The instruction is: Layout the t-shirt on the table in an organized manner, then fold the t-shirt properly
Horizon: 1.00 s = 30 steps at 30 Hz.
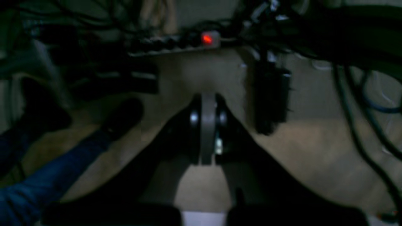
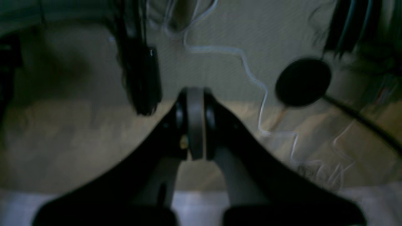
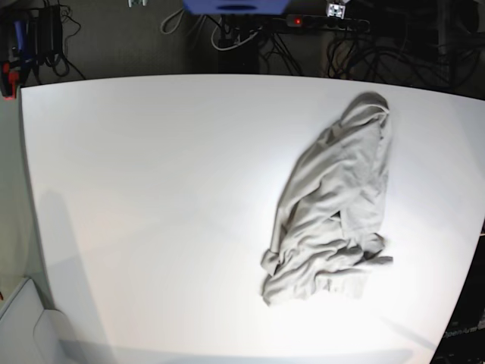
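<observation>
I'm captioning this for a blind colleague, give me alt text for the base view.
A crumpled light grey-beige t-shirt lies bunched in a long heap on the right half of a large white table. Only the tips of both grippers show at the top edge, and dark cables run beyond the far edge.

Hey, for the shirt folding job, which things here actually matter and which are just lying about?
Part of the job:
- t-shirt, crumpled on the table's right half
- table
- left gripper and right gripper, both shut and empty

Just lying about:
- power strip with its red light
- cables on the floor
</observation>
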Each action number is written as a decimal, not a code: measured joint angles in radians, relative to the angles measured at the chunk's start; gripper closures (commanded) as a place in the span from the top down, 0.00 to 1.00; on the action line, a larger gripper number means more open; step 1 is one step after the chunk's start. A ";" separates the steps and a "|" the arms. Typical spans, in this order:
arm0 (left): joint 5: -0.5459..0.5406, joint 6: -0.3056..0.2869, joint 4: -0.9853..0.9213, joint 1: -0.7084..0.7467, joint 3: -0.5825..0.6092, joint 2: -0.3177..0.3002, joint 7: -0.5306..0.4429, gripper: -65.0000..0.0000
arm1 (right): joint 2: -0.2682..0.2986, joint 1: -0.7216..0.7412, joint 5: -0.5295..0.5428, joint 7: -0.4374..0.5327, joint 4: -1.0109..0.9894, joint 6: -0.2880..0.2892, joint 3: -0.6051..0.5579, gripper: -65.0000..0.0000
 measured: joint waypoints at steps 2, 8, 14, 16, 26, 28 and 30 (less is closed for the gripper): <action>0.000 0.006 0.090 0.048 -0.006 -0.005 -0.005 0.00 | 0.002 -0.041 0.024 0.009 0.097 0.056 0.019 0.00; 0.000 -0.003 0.332 0.157 -0.058 -0.014 -0.004 0.00 | 0.002 -0.116 0.107 -0.004 0.286 0.121 0.087 0.00; 0.000 -0.010 0.516 0.249 -0.123 -0.019 0.000 0.00 | 0.021 -0.211 0.113 -0.003 0.495 0.121 0.085 0.00; 0.000 -0.006 0.582 0.281 -0.130 -0.017 0.000 0.00 | 0.019 -0.246 0.111 -0.010 0.576 0.125 0.085 0.00; -0.135 -0.006 0.875 0.415 -0.129 -0.035 0.004 0.00 | 0.022 -0.396 0.110 -0.017 0.920 0.123 0.091 0.00; -0.181 -0.004 0.924 0.441 -0.129 -0.071 0.003 0.00 | 0.022 -0.422 0.110 -0.013 0.981 0.126 0.102 0.00; -0.222 -0.003 0.966 0.458 -0.129 -0.105 0.002 0.00 | 0.025 -0.428 0.111 -0.011 1.022 0.128 0.122 0.00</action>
